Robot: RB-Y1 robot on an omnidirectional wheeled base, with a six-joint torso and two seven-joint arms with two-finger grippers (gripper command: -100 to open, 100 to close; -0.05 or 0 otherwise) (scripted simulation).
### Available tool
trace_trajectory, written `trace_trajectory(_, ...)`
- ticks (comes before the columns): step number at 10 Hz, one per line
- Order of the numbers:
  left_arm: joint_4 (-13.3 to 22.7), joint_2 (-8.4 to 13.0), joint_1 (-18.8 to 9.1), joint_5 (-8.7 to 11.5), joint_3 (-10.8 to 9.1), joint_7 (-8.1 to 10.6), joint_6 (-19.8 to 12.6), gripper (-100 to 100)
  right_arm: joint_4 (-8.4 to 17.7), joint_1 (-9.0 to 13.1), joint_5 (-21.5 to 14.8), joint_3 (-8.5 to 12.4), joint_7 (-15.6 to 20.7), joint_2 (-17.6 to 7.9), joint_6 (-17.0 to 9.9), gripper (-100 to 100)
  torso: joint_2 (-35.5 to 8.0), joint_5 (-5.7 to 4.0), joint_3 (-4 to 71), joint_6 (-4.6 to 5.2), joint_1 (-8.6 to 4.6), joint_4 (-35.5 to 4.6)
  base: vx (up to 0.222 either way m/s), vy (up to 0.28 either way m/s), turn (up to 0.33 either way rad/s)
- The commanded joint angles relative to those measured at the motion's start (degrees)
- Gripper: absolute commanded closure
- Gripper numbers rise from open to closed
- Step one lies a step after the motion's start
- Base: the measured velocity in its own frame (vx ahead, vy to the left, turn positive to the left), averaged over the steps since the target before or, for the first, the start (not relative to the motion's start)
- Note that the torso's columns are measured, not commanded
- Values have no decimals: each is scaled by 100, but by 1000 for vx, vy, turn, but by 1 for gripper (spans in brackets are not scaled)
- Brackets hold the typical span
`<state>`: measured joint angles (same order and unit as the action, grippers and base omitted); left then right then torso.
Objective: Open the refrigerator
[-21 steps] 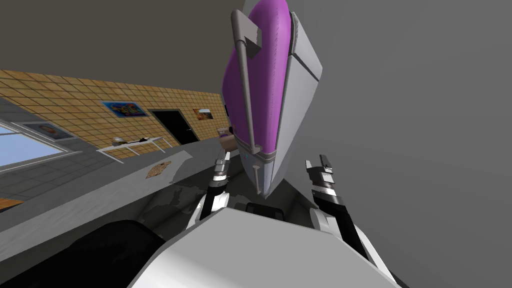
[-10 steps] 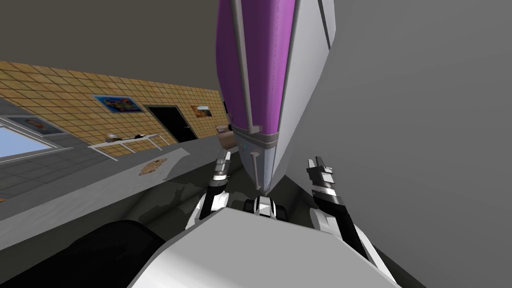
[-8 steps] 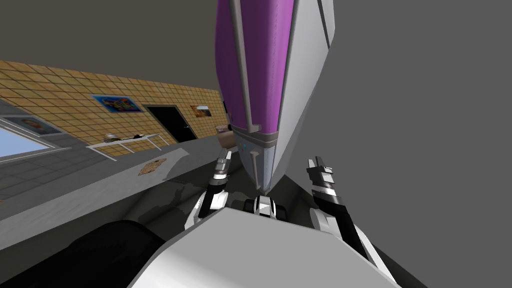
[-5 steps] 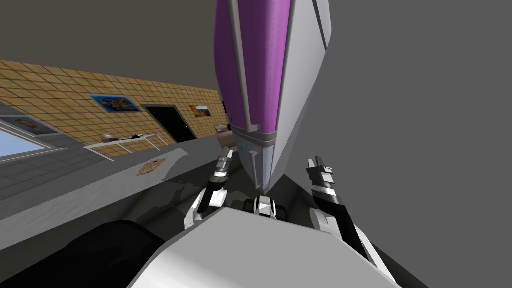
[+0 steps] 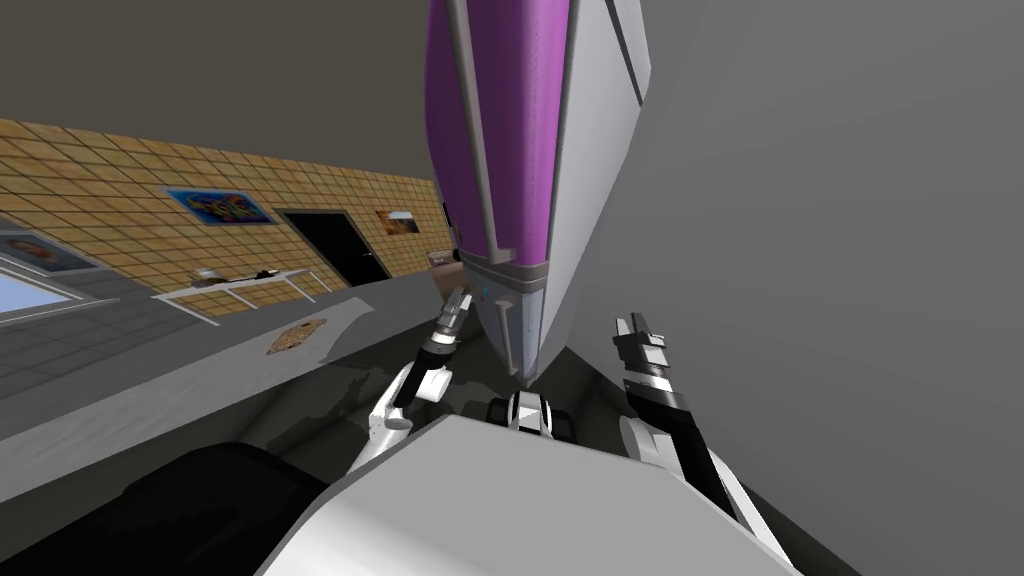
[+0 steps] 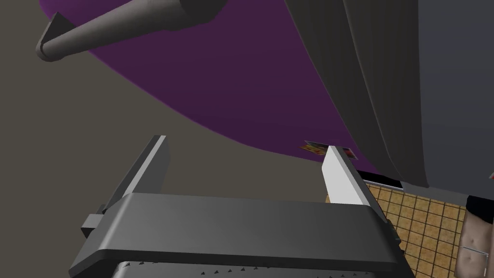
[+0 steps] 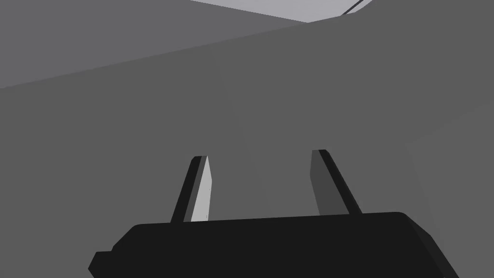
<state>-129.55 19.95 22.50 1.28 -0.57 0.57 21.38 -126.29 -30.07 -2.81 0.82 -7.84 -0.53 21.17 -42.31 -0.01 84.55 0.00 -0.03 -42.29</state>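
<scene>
Hovering low at the front of the tall refrigerator (image 5: 500,150) w/ purple door & light grey side, the left gripper (image 5: 458,305) is sitting just beside the seam where the purple door is meeting the short grey lower section (image 5: 522,318). Its two thin light-grey fingers (image 6: 343,176) are standing spread wide, released, w/ nothing btwn them. In left wrist view the long grey round bar handle (image 6: 125,24) is lying against the purple door beyond the fingertips, apart from both. In head view that handle is running up the door's front, w/ its lower end just above the left gripper. The door is lying flush w/ the cabinet, as far as head view shows.

The right gripper (image 5: 635,328) is hanging on the other side of the refrigerator, near its grey side. Its fingers (image 7: 202,188) are also standing apart, gripping nothing.

Well off to my left, a tan tiled wall (image 5: 120,180) w/ framed pics, a black doorway (image 5: 330,245) & a white table (image 5: 230,285) are showing.
</scene>
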Motion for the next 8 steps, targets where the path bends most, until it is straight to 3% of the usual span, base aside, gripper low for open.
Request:
trace_trajectory(1,-40,382,-167,155,11,74,-243,-100,0,0,0,0,0,0,0,0,3,1,1,-1,4,1,-18,-17,-12)
trace_trajectory(8,-73,1463,-797,664,47,307,-1003,-100,0,0,0,0,0,0,0,0,3,1,2,-1,4,1,-20,-22,-25)
